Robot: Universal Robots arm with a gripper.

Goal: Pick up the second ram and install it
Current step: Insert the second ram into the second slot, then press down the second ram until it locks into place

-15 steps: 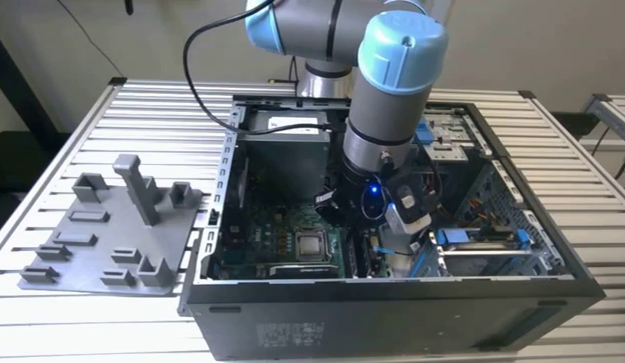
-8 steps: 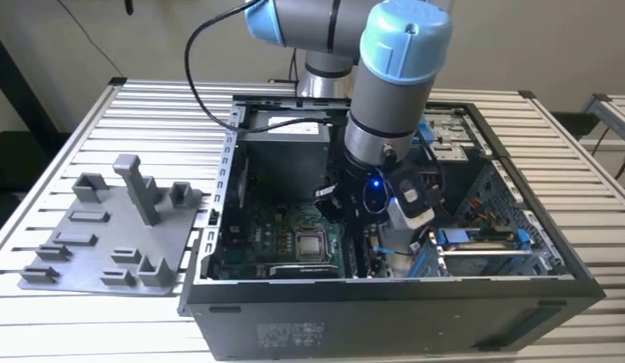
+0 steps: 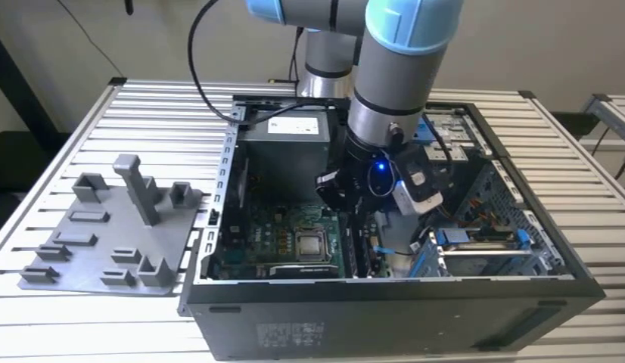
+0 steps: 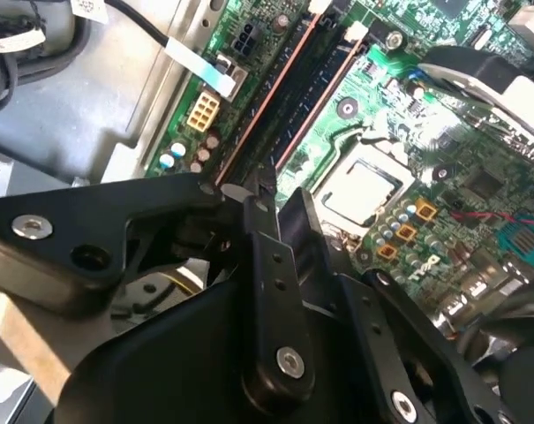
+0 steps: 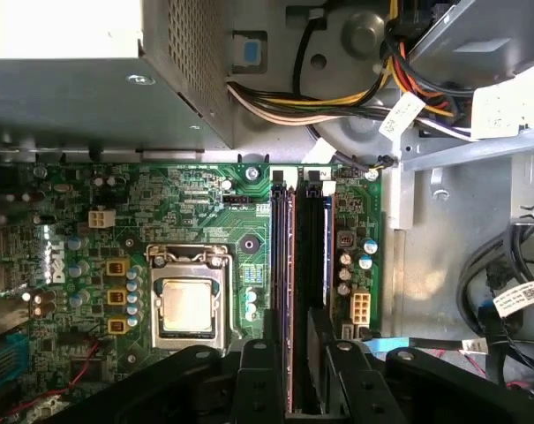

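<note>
Now holding part-open jaws around the second ram [image 5: 305,380] in its motherboard slot [image 5: 310,247], risking tilting it and jamming against the neighbouring slot [image 5: 282,265].

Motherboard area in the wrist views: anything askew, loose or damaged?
Nothing stands out. The RAM sticks sit straight and parallel in the slots beside the CPU socket; the gripper hovers over their near end.

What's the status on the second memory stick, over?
Gripper down inside the computer case, over the motherboard's memory slots. Second memory stick standing in its slot between the fingers. Nothing in the way.
</note>
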